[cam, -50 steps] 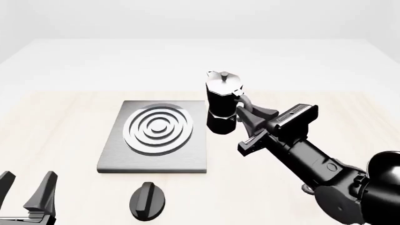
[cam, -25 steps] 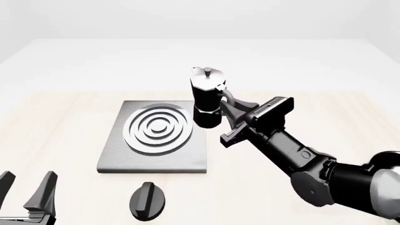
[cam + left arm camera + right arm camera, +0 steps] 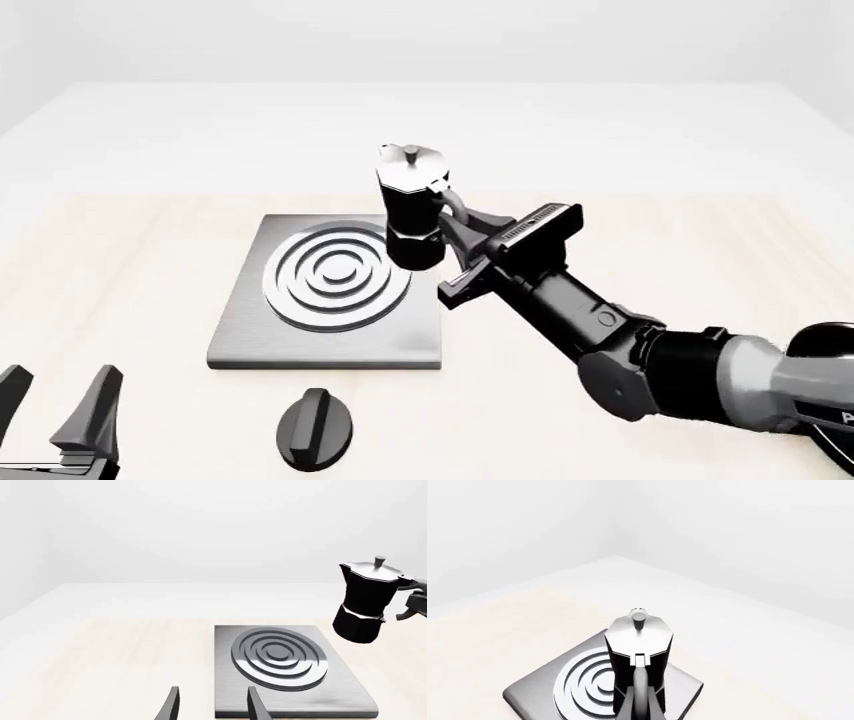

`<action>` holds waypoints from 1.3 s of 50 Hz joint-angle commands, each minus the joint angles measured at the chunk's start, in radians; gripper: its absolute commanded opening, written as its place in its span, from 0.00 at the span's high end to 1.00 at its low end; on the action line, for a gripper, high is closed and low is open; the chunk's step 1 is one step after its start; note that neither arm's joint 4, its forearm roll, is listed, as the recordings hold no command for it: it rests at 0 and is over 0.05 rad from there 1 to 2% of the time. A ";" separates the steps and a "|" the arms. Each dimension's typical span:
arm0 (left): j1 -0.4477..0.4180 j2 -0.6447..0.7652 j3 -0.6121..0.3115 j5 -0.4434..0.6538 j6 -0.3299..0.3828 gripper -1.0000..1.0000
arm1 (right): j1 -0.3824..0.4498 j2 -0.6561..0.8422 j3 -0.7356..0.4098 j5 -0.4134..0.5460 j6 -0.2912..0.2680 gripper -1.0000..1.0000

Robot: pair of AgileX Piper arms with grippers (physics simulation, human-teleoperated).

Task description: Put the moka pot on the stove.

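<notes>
One pincer works: my right gripper [image 3: 461, 232] clamps the handle of the black faceted moka pot [image 3: 411, 207], airborne over the right edge of the grey square stove [image 3: 327, 342]; I should centre it above the rings, then lower level.

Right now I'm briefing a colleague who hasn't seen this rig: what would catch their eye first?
First, the moka pot, black with a shiny silver lid, held in the air by its handle in the right gripper, over the right edge of the stove. Next, the stove's silver burner rings, bright against the grey slab at the table's middle. The left gripper waits open at the near left corner.
</notes>
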 commanded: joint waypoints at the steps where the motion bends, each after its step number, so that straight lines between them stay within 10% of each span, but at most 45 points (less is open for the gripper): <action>1: 0.000 0.000 0.000 0.000 0.000 0.00 | 0.010 0.052 -0.054 -0.026 0.003 1.00; 65: 0.000 0.000 0.000 0.000 0.000 0.00 | 0.073 0.340 -0.325 -0.076 0.034 1.00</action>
